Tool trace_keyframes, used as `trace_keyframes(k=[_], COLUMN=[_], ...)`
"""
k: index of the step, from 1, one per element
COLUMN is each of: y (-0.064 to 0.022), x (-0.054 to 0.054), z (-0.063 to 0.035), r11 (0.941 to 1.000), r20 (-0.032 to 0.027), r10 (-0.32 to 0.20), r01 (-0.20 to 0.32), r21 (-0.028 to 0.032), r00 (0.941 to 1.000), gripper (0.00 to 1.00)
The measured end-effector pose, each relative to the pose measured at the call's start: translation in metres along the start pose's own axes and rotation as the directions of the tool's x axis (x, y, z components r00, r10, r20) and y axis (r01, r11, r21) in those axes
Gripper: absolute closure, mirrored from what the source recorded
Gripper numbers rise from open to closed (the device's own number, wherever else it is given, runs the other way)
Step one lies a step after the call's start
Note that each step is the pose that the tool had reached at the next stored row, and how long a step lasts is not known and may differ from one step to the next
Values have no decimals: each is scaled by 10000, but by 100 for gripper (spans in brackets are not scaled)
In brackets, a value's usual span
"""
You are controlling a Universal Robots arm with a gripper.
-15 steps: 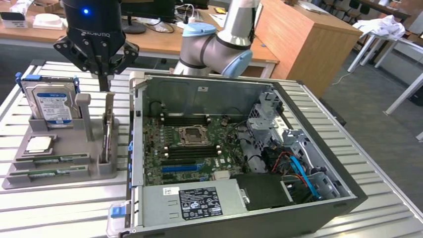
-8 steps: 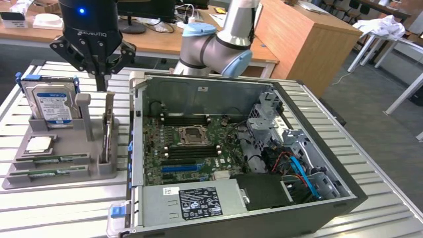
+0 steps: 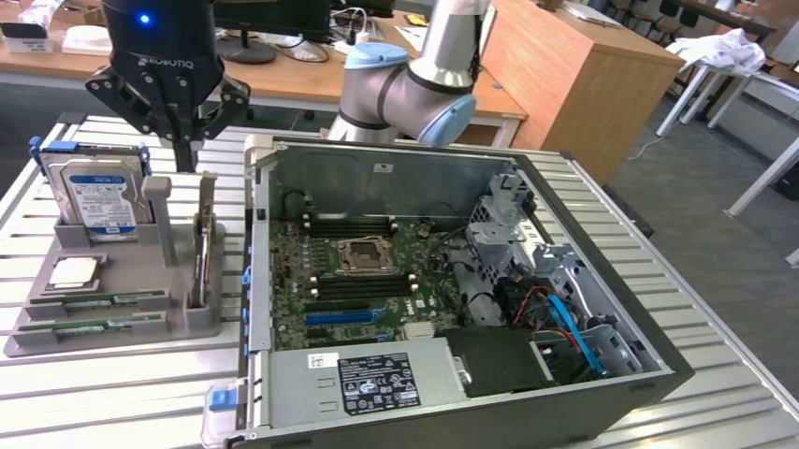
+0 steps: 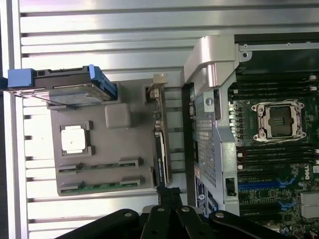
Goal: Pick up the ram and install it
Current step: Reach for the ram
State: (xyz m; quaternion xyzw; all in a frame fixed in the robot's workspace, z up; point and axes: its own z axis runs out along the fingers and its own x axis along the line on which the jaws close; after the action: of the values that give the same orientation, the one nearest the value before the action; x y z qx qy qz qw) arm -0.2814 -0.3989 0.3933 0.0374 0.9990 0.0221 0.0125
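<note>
I find the gripper (image 3: 187, 161) pressed together and holding nothing. It hangs above the grey holder (image 3: 200, 323) on the tabletop (image 3: 112, 402), close to the upright expansion card (image 3: 204, 234).

The ram (image 3: 100, 302) lies untouched in its slot on the holder, at about 7 o'clock from the gripper in the exterior view and well apart from it. The open computer case (image 3: 374, 182) stands at 3 o'clock of the holder.

Judgement: this is the approach, and the pick has not begun. A grasp calls for spread jaws squared across the stick's thin edges.
</note>
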Motion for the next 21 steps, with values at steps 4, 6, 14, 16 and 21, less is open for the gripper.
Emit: trace_keyframes(k=[4, 6, 14, 16, 21], y=[-2, -3, -7, -9, -11], x=[28, 43, 101, 115, 151], z=[0, -1, -3, -3, -4], r11=[10000, 10000, 10000, 10000, 10000], r20=[1, 1, 1, 0, 1], r10=[0, 0, 0, -1, 0], r01=[0, 0, 0, 1, 0], r21=[0, 0, 0, 0, 0], r00=[10000, 10000, 10000, 10000, 10000], gripper=[90, 90, 90, 90, 90])
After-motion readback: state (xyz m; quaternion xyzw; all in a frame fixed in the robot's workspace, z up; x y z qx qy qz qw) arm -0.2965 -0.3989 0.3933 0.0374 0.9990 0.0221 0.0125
